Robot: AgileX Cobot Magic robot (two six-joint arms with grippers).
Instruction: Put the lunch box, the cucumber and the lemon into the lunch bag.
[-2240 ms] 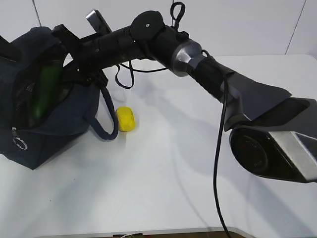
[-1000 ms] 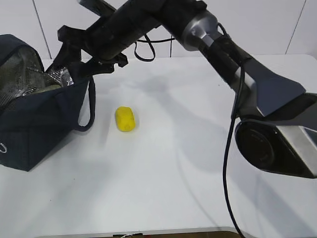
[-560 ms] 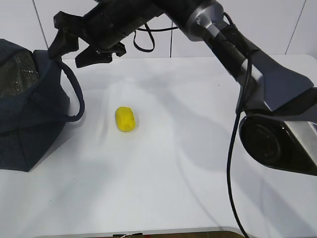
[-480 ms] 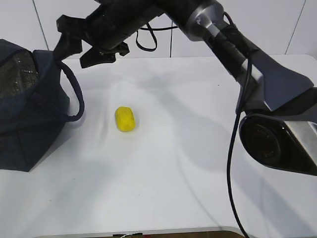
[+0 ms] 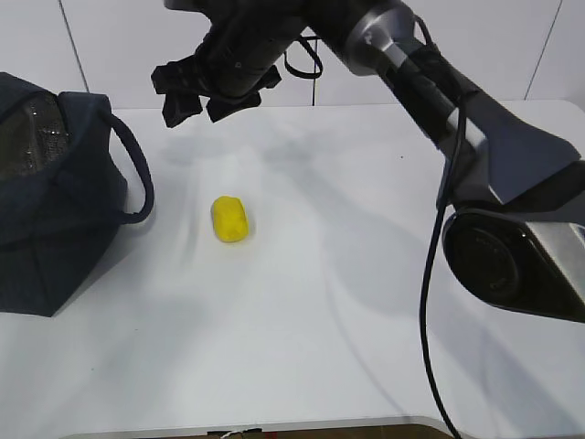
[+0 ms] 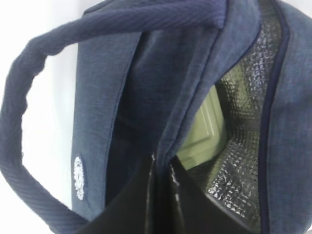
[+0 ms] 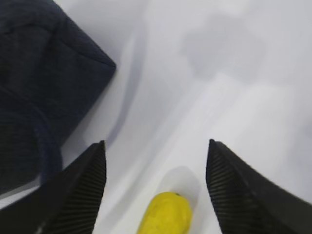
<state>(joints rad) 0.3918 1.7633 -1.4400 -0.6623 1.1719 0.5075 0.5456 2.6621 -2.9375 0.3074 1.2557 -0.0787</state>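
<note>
The navy lunch bag (image 5: pixel 55 210) stands at the table's left, mouth open, showing silver lining. My left gripper (image 6: pixel 161 168) is shut on the bag's fabric rim; it is out of the exterior view. Inside the bag the lunch box's pale green lid (image 6: pixel 204 131) shows against the silver lining (image 6: pixel 243 112). The cucumber is hidden. The yellow lemon (image 5: pixel 229 219) lies on the table right of the bag. My right gripper (image 5: pixel 196 105) hangs open and empty above the table, behind the lemon. In its wrist view the lemon (image 7: pixel 165 214) lies below the open right gripper (image 7: pixel 156 145).
One loop handle (image 5: pixel 137 174) hangs off the bag's right side toward the lemon, and shows in the left wrist view (image 6: pixel 29 97). The bag's corner (image 7: pixel 53 63) fills the upper left of the right wrist view. The white table (image 5: pixel 347 302) stretches right and forward.
My right gripper has come away from the bag's mouth, empty and open, and moved right to above the lemon. The cucumber seen in the bag earlier is no longer visible.
</note>
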